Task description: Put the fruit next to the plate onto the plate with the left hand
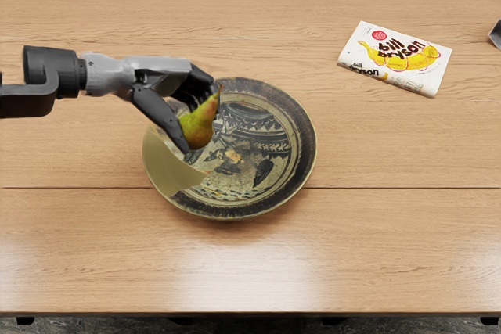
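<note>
Right now you have the pear [200, 121] in the grasp of the left hand [168, 99]. It is a yellow-green fruit with a reddish flush near its narrow top, tilted so the stem end points up and to the right. The dark fingers [160, 119] curl around its left side and back, closed on it firmly. You can see the pear sitting over the left part of the plate [307, 134], inside the rim, but you cannot tell from this angle whether it touches the dish or is held just above it.

The plate is round and shallow, dark with a gold figure pattern, and a pale tan patch covers its lower left rim, just below the hand. Your left arm [55, 76] reaches in from the left edge, grey and black, roughly level across the wooden table [250, 256]. Well apart from the plate, toward the far right, a white and yellow book [394, 58] lies flat.
</note>
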### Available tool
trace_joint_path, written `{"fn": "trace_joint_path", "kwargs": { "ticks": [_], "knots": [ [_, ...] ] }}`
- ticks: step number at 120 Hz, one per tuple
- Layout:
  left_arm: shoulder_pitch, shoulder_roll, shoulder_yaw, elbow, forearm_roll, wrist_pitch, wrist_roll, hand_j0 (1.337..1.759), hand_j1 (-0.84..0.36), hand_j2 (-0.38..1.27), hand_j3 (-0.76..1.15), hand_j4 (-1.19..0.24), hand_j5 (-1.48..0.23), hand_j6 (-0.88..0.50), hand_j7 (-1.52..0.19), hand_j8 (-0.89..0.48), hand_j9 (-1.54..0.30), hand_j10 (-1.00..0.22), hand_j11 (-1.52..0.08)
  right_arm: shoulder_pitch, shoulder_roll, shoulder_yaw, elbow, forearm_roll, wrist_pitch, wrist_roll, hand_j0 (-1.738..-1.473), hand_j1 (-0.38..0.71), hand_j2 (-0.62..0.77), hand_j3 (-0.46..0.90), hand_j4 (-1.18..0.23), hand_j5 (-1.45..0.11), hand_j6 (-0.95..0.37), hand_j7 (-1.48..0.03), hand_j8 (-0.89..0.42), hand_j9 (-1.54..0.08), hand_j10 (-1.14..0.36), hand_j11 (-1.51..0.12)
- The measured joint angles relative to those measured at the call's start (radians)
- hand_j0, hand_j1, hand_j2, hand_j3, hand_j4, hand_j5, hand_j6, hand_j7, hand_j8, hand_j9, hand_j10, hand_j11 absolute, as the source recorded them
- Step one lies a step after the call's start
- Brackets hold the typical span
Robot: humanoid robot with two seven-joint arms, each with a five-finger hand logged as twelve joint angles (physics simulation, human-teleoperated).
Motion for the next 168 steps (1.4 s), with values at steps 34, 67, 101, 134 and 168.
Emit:
{"fn": "trace_joint_path", "kwargs": {
  "ticks": [34, 67, 101, 134, 168],
  "knots": [
    [-0.018, -0.127, 0.007, 0.08, 0.004, 0.002, 0.013, 1.655, -0.25, 0.48, 0.0, -0.6, -0.95, -0.52, -0.93, -0.47, -0.94, -0.63, -0.94, 0.0, 0.0, 0.0, 0.0, 0.0, 0.0, 0.0, -1.658, -0.32, -0.01, 0.0, -0.03, -0.04, -0.03, -0.04, -0.03, -0.04, -0.03, -0.04],
    [-0.037, -0.169, 0.024, 0.177, 0.016, -0.006, 0.017, 1.653, -0.28, 0.5, 0.0, -0.57, -0.96, -0.49, -0.95, -0.45, -0.94, -0.61, -0.93, 0.0, 0.0, 0.0, 0.0, 0.0, 0.0, 0.0, -1.658, -0.32, -0.01, 0.0, -0.03, -0.04, -0.03, -0.04, -0.03, -0.04, -0.03, -0.04],
    [-0.06, -0.187, 0.056, 0.206, 0.016, -0.004, 0.025, 1.653, -0.29, 0.51, 0.0, -0.57, -0.94, -0.49, -0.94, -0.45, -0.92, -0.6, -0.92, 0.001, 0.0, 0.0, 0.0, 0.0, 0.0, 0.0, -1.658, -0.32, -0.01, 0.0, -0.03, -0.03, -0.03, -0.03, -0.03, -0.03, -0.03, -0.03],
    [-0.052, -0.189, 0.057, 0.203, -0.039, 0.11, 0.069, 1.657, 0.08, 0.2, 0.0, -0.24, -0.35, -0.21, -0.35, -0.19, -0.35, -0.24, -0.35, 0.001, 0.0, -0.002, 0.0, 0.0, 0.001, 0.0, -1.658, -0.32, -0.01, 0.0, -0.03, -0.04, -0.03, -0.04, -0.03, -0.04, -0.03, -0.04],
    [-0.051, -0.157, 0.056, 0.192, -0.071, 0.088, 0.073, 1.658, 0.28, 0.05, 0.0, -0.06, -0.09, -0.05, -0.09, -0.05, -0.09, -0.06, -0.09, 0.002, 0.0, -0.002, 0.001, 0.0, 0.001, 0.0, -1.658, -0.32, -0.01, 0.0, -0.03, -0.04, -0.03, -0.04, -0.03, -0.04, -0.03, -0.04]
  ]
}}
